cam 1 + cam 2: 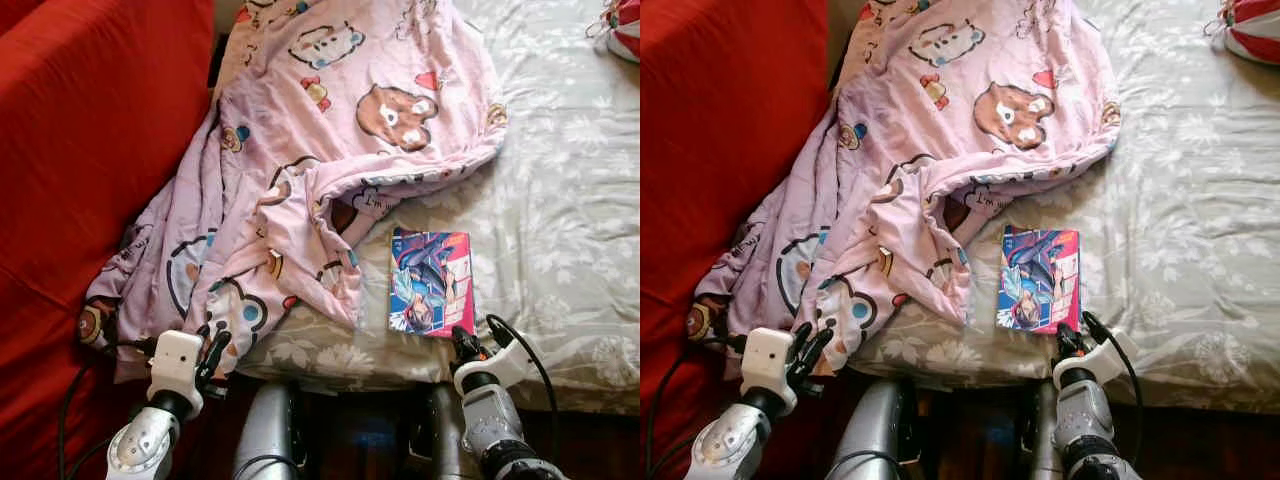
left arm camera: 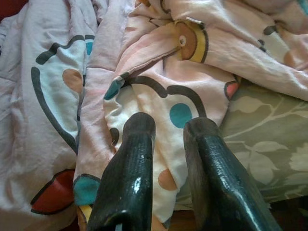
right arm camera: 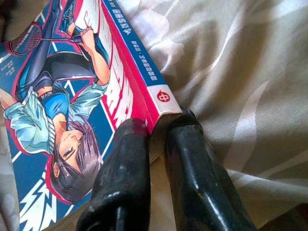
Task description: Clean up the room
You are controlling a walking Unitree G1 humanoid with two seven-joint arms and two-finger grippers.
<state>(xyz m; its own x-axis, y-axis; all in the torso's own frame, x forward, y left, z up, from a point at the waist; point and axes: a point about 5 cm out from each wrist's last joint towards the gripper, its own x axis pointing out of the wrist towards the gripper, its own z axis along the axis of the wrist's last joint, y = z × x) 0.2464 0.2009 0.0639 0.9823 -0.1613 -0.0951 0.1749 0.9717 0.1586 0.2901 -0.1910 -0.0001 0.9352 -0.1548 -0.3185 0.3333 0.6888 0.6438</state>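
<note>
A manga book (image 1: 430,282) with a blue and pink cover lies flat on the grey floral bed sheet (image 1: 560,200), near the bed's front edge. My right gripper (image 1: 462,343) is at the book's near right corner. In the right wrist view its two black fingers (image 3: 122,159) close on that corner of the book (image 3: 62,96), one on the cover and one by the spine. A crumpled pink cartoon blanket (image 1: 320,150) covers the bed's left part and hangs over the edge. My left gripper (image 1: 212,345) is open just at the blanket's (image 2: 159,62) hanging hem.
A big red surface (image 1: 80,150) stands along the bed's left side. A red and white object (image 1: 625,25) lies at the far right corner of the bed. The right half of the sheet is bare.
</note>
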